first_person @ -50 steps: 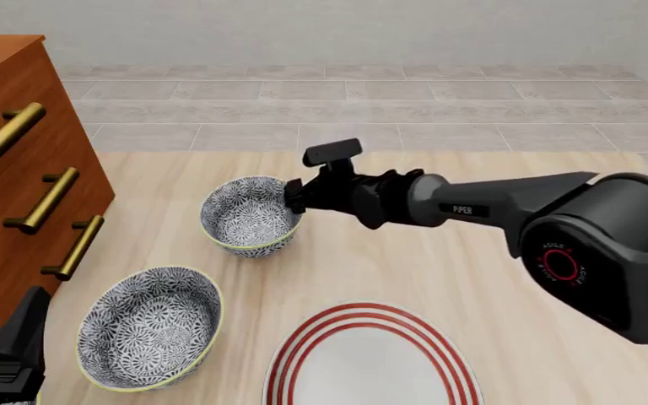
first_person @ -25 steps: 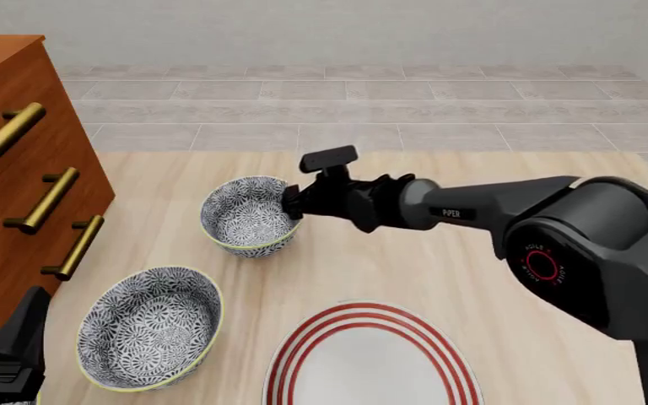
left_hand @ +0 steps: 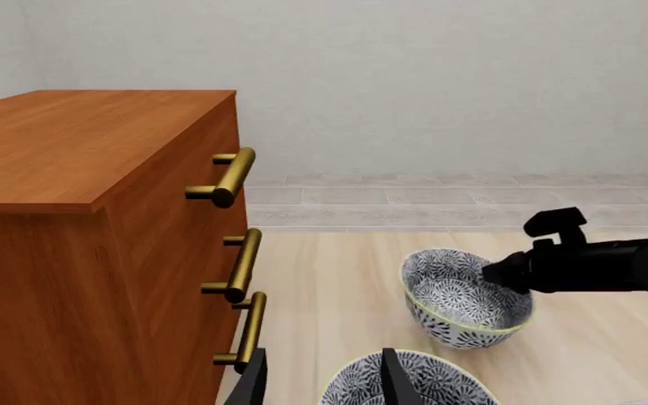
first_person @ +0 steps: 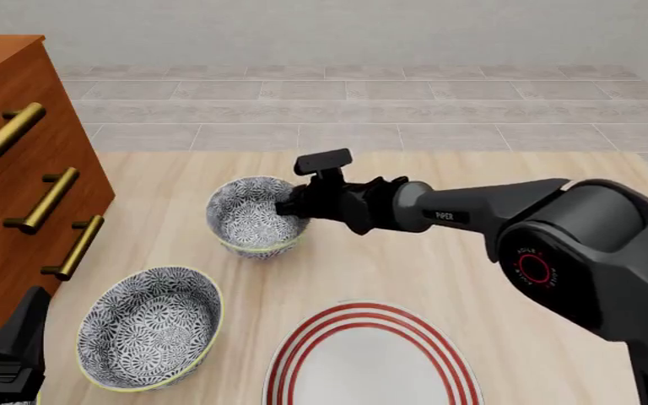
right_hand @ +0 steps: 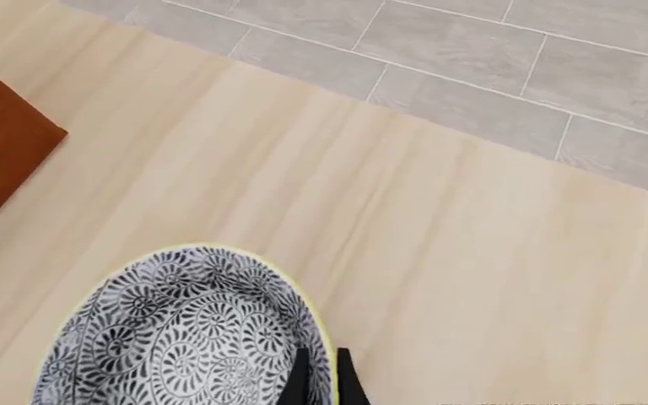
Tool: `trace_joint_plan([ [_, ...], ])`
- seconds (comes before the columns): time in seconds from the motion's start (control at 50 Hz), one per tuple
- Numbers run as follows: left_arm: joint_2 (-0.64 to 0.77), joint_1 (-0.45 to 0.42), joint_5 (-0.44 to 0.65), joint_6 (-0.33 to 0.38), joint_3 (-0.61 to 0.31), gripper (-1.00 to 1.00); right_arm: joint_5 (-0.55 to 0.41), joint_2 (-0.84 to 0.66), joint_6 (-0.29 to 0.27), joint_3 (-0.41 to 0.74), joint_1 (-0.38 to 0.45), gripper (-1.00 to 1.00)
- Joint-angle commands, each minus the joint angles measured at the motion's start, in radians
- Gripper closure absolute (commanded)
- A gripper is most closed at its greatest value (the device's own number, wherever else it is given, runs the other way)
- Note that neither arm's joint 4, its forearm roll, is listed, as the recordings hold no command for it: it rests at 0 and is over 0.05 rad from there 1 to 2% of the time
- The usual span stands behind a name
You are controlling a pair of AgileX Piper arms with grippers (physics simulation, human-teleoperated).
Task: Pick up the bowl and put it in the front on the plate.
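Right claw (first_person: 291,205): its two fingers pinch the near-right rim of the far bowl (first_person: 254,216), one finger inside the wall and one outside; the right wrist view shows them closed tight on the cream rim.
Far bowl: sits right at the claw's tips, tilted a little toward the arm; I cannot tell whether its base touches the table (first_person: 437,270).
What changed: over the last second the right arm pushed further in toward the bowl, the claw went from just beside the rim to over it, and the bowl shifted slightly away from the drawers (first_person: 14,186) and tipped.
Meaning for the task: the grasp looks made, so lifting is likely the next step; the carry to the plate has not begun.
Plate (first_person: 371,359): below and behind the claw, toward the robot, bare, well apart from the held bowl.
Near bowl (first_person: 149,327): off to the claw's left and nearer the robot, beside the plate, untouched.
Left claw (left_hand: 318,380): low at the near left edge, fingers apart, holding nothing, the near bowl just beyond its tips.
Risk: a rim pinch on a deep bowl may let it swing or slip when raised.
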State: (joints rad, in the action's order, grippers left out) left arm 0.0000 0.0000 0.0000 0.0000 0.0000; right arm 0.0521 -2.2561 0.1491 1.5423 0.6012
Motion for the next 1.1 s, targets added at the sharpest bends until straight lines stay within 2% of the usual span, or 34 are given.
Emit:
trace_joint_plan([
  [0.02, 0.0, 0.0, 0.0, 0.0, 0.0, -1.0, 0.009, 0.012, -0.004, -0.017, -0.007, 1.0],
  [0.14, 0.0, 0.0, 0.0, 0.0, 0.0, -1.0, 0.012, 0.033, -0.031, -0.023, -0.027, 1.0],
  [0.22, 0.0, 0.0, 0.0, 0.0, 0.0, -1.0, 0.023, 0.063, -0.07, -0.042, -0.048, 1.0],
  [0.36, 0.0, 0.0, 0.0, 0.0, 0.0, -1.0, 0.035, 0.109, -0.095, -0.081, -0.046, 1.0],
  [1.1, 0.0, 0.0, 0.0, 0.0, 0.0, -1.0, 0.038, 0.341, -0.117, -0.235, -0.022, 1.0],
])
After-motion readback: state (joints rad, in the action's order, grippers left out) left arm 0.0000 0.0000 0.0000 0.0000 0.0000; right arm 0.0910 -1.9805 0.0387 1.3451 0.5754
